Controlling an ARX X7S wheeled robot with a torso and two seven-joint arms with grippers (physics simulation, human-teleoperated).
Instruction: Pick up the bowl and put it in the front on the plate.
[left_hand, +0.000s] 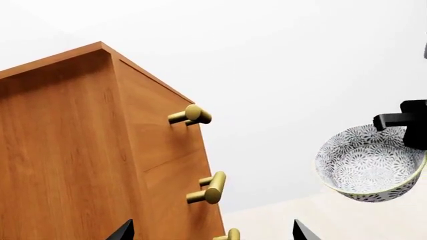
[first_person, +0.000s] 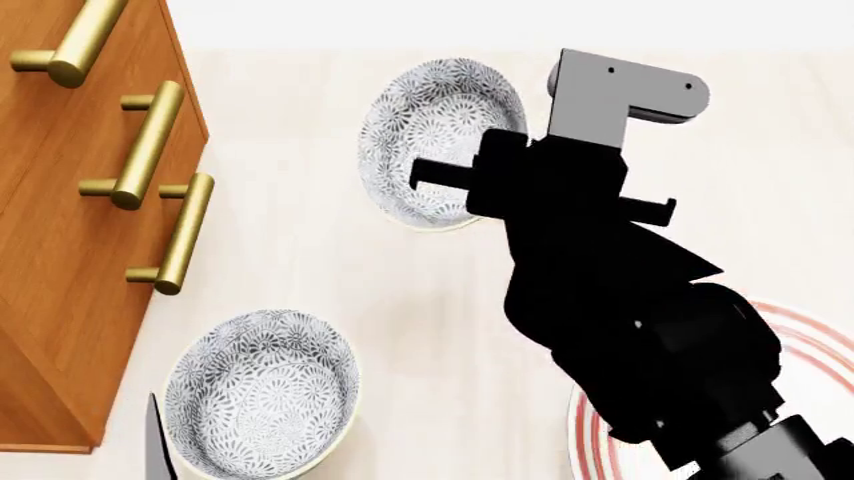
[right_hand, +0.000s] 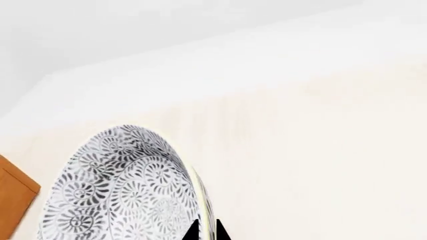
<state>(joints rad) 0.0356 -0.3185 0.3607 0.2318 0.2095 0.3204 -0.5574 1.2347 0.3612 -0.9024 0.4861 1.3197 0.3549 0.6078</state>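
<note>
My right gripper (right_hand: 207, 231) is shut on the rim of the grey-blue floral bowl (right_hand: 120, 185), one fingertip inside and one outside. The head view shows that bowl (first_person: 434, 130) tilted and held up by the black right arm, above the pale counter at upper centre. The left wrist view also catches the bowl (left_hand: 370, 162) hanging in the air. The plate (first_person: 810, 337), white with red rings, lies at the lower right, mostly hidden under the right arm. My left gripper (left_hand: 213, 234) is open with nothing between its fingers, facing the wooden cabinet.
A second floral bowl (first_person: 263, 400) sits on the counter at the lower left. The wooden cabinet (first_person: 54, 260) with brass handles (first_person: 140, 145) stands along the left side, its corner close to that bowl. A white wall runs behind the counter.
</note>
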